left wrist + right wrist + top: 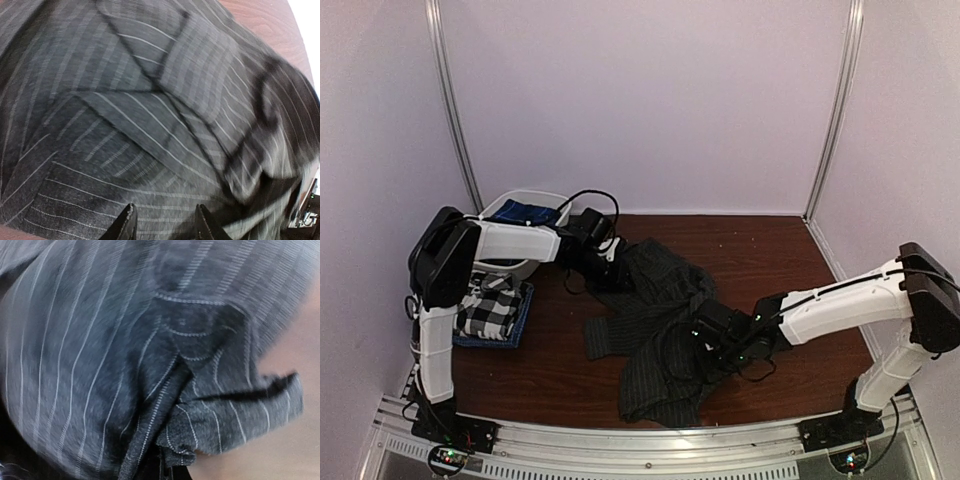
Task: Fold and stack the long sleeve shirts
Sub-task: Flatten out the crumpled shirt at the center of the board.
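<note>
Pinstriped shirt (655,330) fills both wrist views, crumpled mid table (790,260). L to R: checked shirt (490,305) folded atop blue shirt (523,318) at L edge; L gripper (166,227) at pinstripes' far-L corner, fingers (126,224) apart, grip unclear; R gripper (705,340) clamped shut on its near-R cloth.

Two white arms (515,240), black joints, loose black cables (582,196)

The left arm (510,240) rises from its base at the table's near left corner, then bends so the forearm reaches right toward the far middle. The left gripper (165,215) has its fingers parted. The right arm (840,305) stretches low from the near right corner, with the right gripper (708,343) clamped on bunched cloth of the pinstriped shirt (655,300).
</note>
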### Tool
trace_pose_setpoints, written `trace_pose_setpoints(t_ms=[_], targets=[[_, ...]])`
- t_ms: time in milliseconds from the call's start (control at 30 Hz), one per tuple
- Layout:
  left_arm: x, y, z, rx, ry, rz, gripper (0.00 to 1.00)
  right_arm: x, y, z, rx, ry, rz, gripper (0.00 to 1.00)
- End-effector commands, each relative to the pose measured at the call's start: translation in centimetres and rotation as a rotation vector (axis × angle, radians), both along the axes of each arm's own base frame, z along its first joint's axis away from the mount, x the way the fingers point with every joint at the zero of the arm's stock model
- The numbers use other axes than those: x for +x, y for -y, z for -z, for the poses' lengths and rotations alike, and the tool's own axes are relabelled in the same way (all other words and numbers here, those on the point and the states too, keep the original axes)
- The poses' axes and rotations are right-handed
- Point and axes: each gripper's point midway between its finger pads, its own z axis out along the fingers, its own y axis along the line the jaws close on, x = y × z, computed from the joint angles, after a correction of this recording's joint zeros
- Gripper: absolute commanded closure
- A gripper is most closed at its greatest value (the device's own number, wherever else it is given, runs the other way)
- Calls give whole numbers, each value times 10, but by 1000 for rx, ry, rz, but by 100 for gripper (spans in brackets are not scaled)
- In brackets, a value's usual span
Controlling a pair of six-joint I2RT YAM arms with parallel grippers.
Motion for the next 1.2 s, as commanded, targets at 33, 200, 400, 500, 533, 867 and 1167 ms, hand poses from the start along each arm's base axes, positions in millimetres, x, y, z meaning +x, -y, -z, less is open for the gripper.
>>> trace_pose_setpoints(t_ms=[33, 200, 400, 500, 533, 867, 1167], targets=[[13, -8, 15, 82, 21, -27, 60, -35, -20, -9, 89, -47, -10, 100], [22, -11, 25, 131, 34, -34, 60, -22, -7, -27, 130, 34, 74, 89], [38, -18, 42, 233, 49, -47, 60, 10, 9, -60, 157, 153, 165, 57], [42, -19, 50, 230, 36, -42, 60, 25, 15, -80, 169, 204, 195, 45], [45, -21, 52, 236, 33, -43, 60, 29, 16, -84, 176, 220, 203, 42], [90, -21, 69, 262, 62, -39, 60, 49, 41, -110, 250, 294, 279, 31], [129, -4, 71, 209, 126, 21, 60, 67, 51, -112, 293, 321, 305, 29]])
